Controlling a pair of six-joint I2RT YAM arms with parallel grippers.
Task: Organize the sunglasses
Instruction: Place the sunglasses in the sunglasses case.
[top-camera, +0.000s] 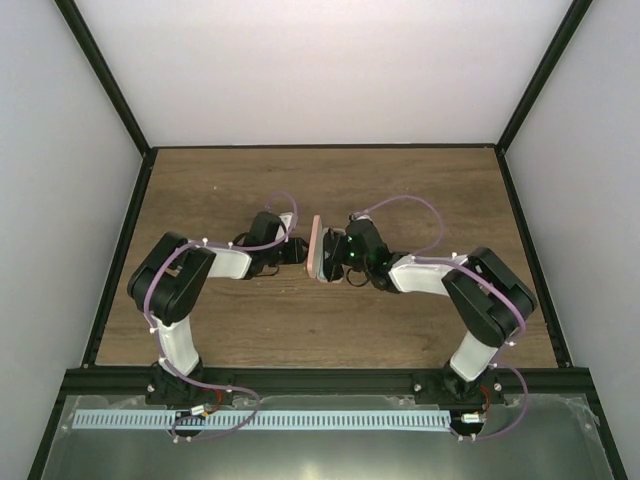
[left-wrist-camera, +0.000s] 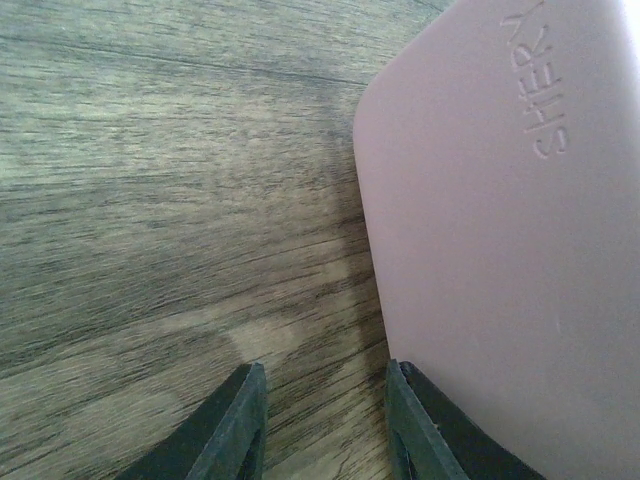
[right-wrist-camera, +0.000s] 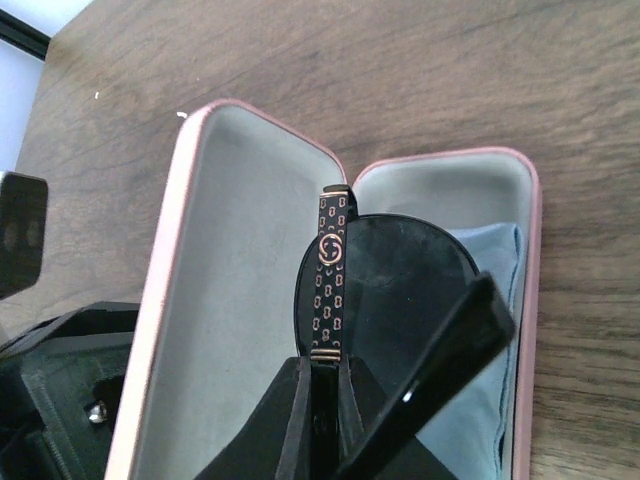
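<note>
The pink case stands open at mid-table between both grippers. In the right wrist view its grey-lined lid is raised at left and its base holds the light blue cloth. The sunglasses hang over the base, their dark lens above the cloth. My right gripper is shut on the patterned temple arm; the other temple arm sticks out to the right. My left gripper is open, its right finger against the lid's outer side.
The wooden table is walled by white panels with black rails on three sides. The left arm's wrist sits just behind the raised lid. The two grippers are close together, with only the case between them.
</note>
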